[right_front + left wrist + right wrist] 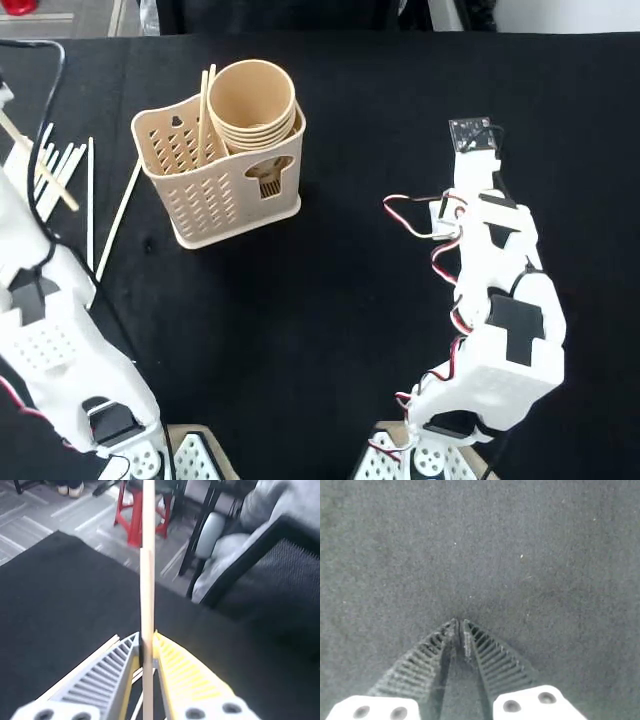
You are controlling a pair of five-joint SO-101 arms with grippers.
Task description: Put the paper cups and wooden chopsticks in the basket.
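1. Paper cups [251, 98] stand nested in one stack inside the basket [225, 195], filling its right-hand part as the high view shows it. Four or five rims show below the top cup; the exact number cannot be told.
2. One basket is on the table [340, 300], a beige one with rows of holes, standing upright toward the far left.
3. Two chopsticks in the basket [205, 105] stand nearly upright just beside the cup stack, with their tips rising above the rim.
4. Loose chopsticks [60, 165] lie on the black table to the left of the basket. Several overlap in a fan, so the number there cannot be told. Two more lie apart from the fan, one straight and one slanted toward the basket.
5. Two held chopsticks are clamped between the jaws of the left gripper [146, 639] and run straight out beyond the tips. In the high view they cross above the fan of loose ones at the left edge.
6. The right gripper [458, 626] points down at bare black cloth, well apart from the basket. Its jaws are pressed together with nothing between them.
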